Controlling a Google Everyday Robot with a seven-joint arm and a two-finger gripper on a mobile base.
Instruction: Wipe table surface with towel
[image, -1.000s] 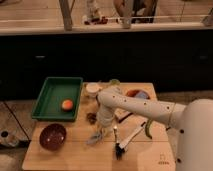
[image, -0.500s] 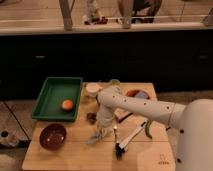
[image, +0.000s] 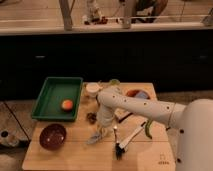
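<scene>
A light wooden table (image: 75, 152) stands in the middle of the camera view. A crumpled pale towel (image: 97, 136) lies on it near the centre front. My white arm reaches in from the right and bends down over it. My gripper (image: 103, 125) points down right above the towel and touches its upper end.
A green tray (image: 50, 97) with an orange fruit (image: 67, 104) sits at the back left. A dark red bowl (image: 52, 136) is at the front left. A white cup (image: 92, 89), a small dark object (image: 91, 117), a red bowl (image: 137, 94), a black brush (image: 125, 144) and a green item (image: 148, 131) lie around.
</scene>
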